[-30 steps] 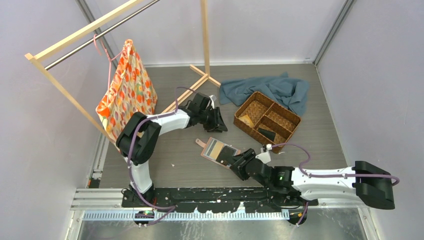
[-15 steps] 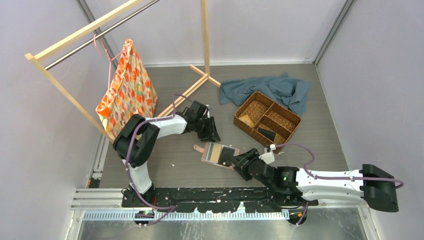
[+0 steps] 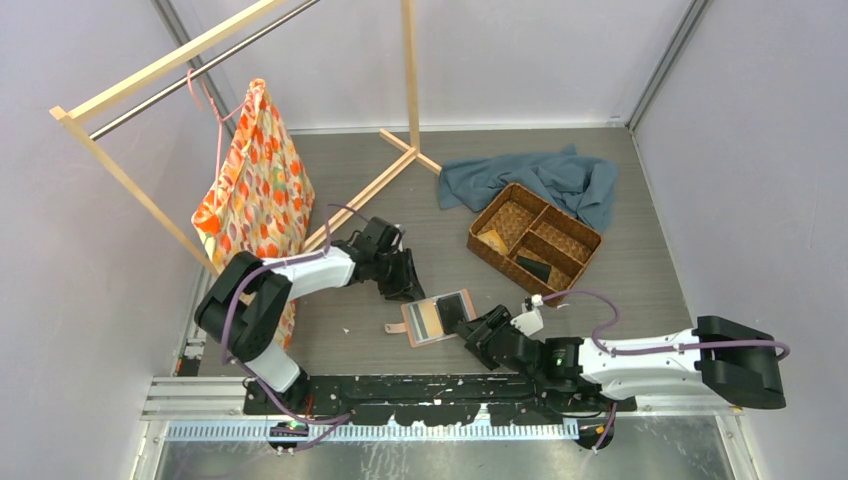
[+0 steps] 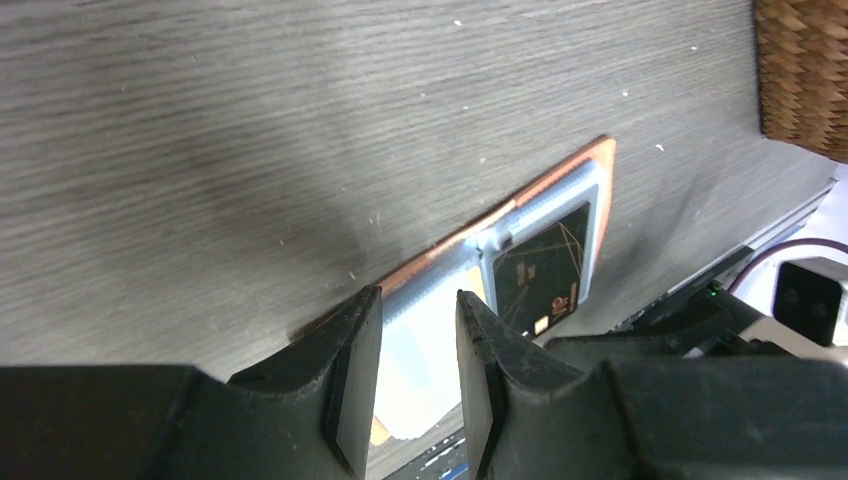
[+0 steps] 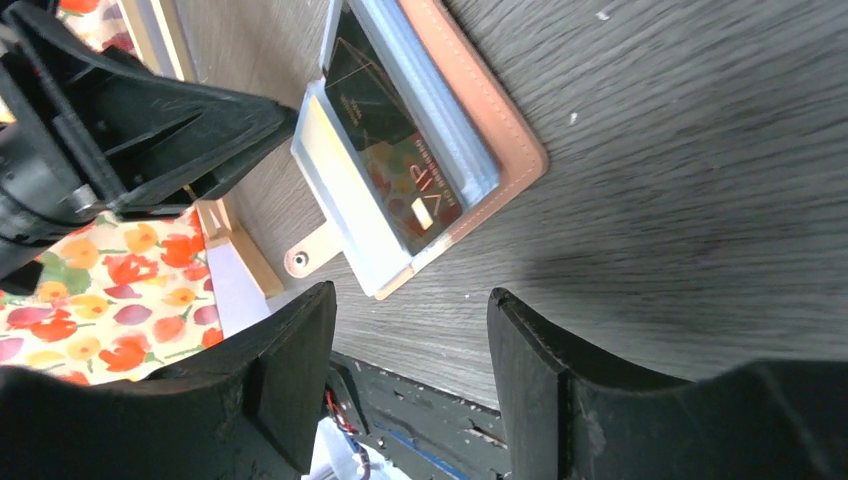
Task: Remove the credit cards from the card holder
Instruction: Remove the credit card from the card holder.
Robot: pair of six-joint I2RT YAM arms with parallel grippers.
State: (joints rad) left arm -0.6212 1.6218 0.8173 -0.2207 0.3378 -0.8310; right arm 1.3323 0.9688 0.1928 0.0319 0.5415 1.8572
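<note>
Left end effector (image 3: 406, 290) and right end effector (image 3: 473, 335), both spread, have neared the card holder (image 3: 422, 322).

left arm (image 3: 315, 268), right arm (image 3: 650, 365): white links, black joints. i note purple cables (image 3: 590, 293), matte black wedge fingers (image 4: 345, 380).

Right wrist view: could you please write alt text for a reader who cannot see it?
An open salmon-pink card holder lies on a grey wood-grain table, a black card in its slot. The right pincer hangs open and empty in the foreground, short of the holder.
</note>
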